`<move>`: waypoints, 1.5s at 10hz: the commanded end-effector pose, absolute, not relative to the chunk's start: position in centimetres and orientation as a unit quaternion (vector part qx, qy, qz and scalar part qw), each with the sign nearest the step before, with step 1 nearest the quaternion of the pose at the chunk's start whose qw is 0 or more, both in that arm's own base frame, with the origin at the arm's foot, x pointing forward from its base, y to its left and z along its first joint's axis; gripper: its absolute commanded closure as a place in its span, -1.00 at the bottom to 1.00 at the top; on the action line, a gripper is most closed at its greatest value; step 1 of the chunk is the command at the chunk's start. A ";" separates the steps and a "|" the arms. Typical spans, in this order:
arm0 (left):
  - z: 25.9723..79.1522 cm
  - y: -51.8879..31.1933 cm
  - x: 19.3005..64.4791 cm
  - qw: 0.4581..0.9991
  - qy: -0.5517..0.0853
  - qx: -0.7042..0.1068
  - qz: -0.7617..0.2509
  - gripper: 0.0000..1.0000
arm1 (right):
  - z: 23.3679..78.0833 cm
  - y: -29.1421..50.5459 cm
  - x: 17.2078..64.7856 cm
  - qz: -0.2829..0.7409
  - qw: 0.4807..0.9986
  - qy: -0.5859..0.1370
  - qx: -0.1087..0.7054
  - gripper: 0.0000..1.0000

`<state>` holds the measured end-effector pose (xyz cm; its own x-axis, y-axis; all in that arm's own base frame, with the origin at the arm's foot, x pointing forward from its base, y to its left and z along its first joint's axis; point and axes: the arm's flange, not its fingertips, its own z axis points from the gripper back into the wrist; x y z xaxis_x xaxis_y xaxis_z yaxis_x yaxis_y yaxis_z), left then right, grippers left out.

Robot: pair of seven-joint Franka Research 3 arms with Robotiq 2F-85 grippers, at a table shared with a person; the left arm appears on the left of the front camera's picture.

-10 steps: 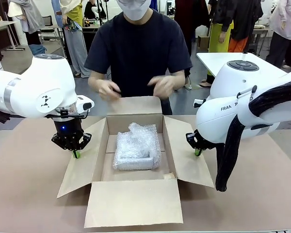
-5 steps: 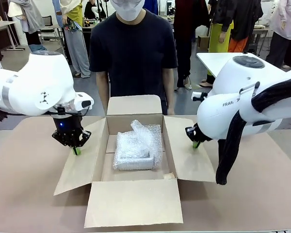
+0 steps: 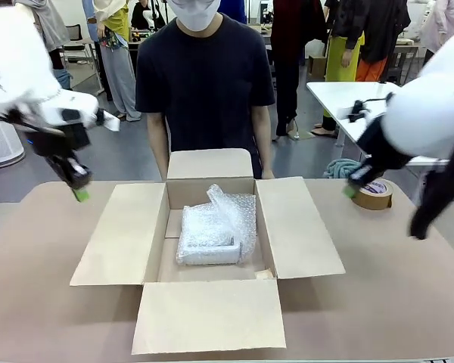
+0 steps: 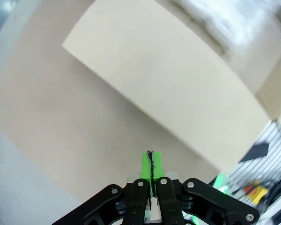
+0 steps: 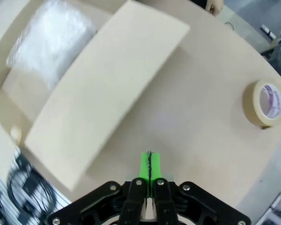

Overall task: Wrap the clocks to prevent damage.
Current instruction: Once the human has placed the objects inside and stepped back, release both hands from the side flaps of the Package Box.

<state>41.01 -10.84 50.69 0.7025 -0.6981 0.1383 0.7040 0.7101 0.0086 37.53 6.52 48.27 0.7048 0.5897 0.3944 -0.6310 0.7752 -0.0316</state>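
No wording can be read anywhere. The one bit of print is purple lettering on the pale inner ring of the roll of tape (image 5: 253,107), which lies on the table (image 3: 408,295) at about two o'clock from the cardboard box (image 3: 299,227) in the front view (image 3: 374,197). It is too small and blurred to make out.

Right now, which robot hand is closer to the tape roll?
The right one. The right gripper hangs just beside the tape roll, on the side facing the cardboard box. The left gripper is far off, beyond the box's opposite flap.
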 end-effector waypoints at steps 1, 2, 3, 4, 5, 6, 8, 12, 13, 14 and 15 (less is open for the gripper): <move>53.2 -8.1 38.7 0.879 -0.084 -0.037 -0.468 0.99 | 49.5 2.6 35.3 0.406 0.893 -0.189 0.032 0.98; 54.2 -7.3 37.9 0.859 -0.101 -0.027 -0.502 0.99 | 50.1 1.6 34.9 0.425 0.884 -0.190 0.037 0.98; 54.7 -6.6 37.6 0.844 -0.107 -0.005 -0.526 0.99 | 50.4 1.1 34.7 0.448 0.873 -0.188 0.028 0.98; 54.7 -6.5 37.4 0.858 -0.122 0.007 -0.499 0.99 | 50.4 1.3 35.0 0.424 0.884 -0.195 0.025 0.98; 55.5 -6.7 38.0 0.859 -0.100 -0.018 -0.501 0.99 | 50.8 1.1 34.8 0.427 0.884 -0.187 0.037 0.98; 55.5 -6.7 38.0 0.859 -0.100 -0.018 -0.501 0.99 | 50.8 1.1 34.8 0.427 0.884 -0.187 0.037 0.98; 55.9 -5.6 38.4 0.834 -0.059 -0.024 -0.548 0.99 | 51.3 0.9 34.7 0.483 0.855 -0.187 0.032 0.98; 55.8 -3.9 38.9 0.792 -0.016 -0.032 -0.610 0.99 | 51.1 -0.3 34.8 0.595 0.788 -0.158 -0.012 0.98; 55.7 -4.0 39.0 0.781 -0.017 -0.031 -0.624 0.99 | 51.1 -0.4 34.7 0.632 0.759 -0.157 -0.004 0.98; 55.5 -3.9 39.0 0.770 -0.011 -0.020 -0.637 0.99 | 51.1 -0.4 34.7 0.648 0.745 -0.157 0.002 0.98; 55.3 -3.9 38.6 0.761 -0.011 -0.013 -0.649 0.99 | 51.1 -0.3 34.7 0.653 0.741 -0.158 0.007 0.98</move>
<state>38.69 -4.35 55.33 0.2022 -0.9780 0.0521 0.9792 0.2011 -0.0256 34.34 0.17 50.85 0.1321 0.9644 0.2293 -0.9604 0.1818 -0.2113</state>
